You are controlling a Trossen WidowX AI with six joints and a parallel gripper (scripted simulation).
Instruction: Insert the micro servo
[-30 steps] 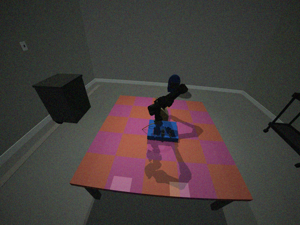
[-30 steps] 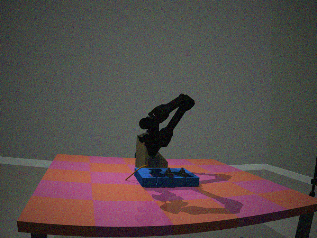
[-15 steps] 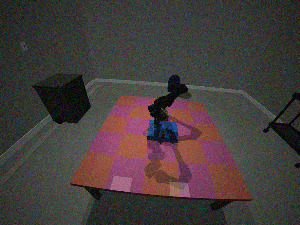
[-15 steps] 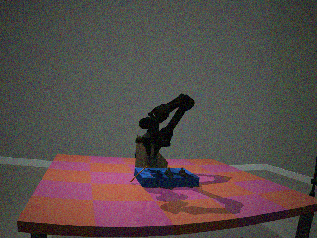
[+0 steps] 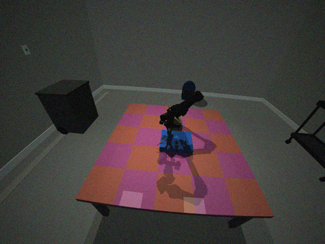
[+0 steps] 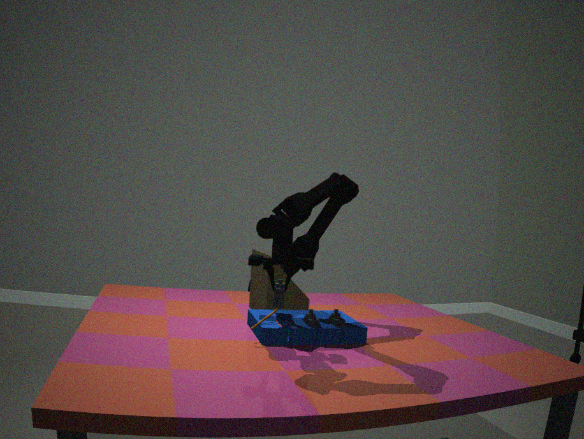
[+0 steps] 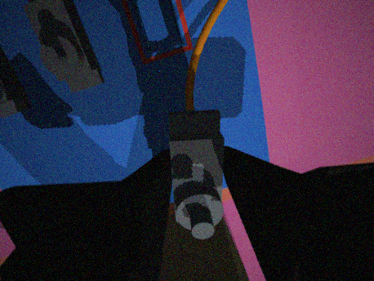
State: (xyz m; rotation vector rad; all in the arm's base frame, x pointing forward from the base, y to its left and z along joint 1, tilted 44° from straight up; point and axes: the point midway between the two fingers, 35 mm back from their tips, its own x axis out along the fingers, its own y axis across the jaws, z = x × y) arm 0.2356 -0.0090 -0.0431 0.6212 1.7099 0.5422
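My gripper [image 5: 169, 129] [image 6: 279, 284] [image 7: 197, 153] points down, shut on the loose micro servo [image 6: 278, 297] [image 7: 193, 146]. The servo is upright above the rear left part of the blue deck [image 5: 176, 151] [image 6: 313, 337] [image 7: 250, 135], seen in the exterior view. Its output shaft [image 7: 202, 229] points up toward the wrist camera. Its orange cable [image 5: 162, 142] [image 6: 264, 318] [image 7: 198, 49] runs from the body toward the deck's left side. The red-outlined pocket [image 7: 167, 55] is empty, ahead of the servo in the wrist view and partly cut off. The fingers hide the servo's sides.
Two seated servos, one [image 5: 176, 143] [image 6: 310, 318] [image 7: 61, 67] nearer the pocket and another [image 5: 185, 144] [image 6: 336, 318] beyond it, stand up from the deck. A tan wedge-shaped block [image 6: 259, 288] stands behind the deck. A dark cabinet [image 5: 76, 110] is off the table.
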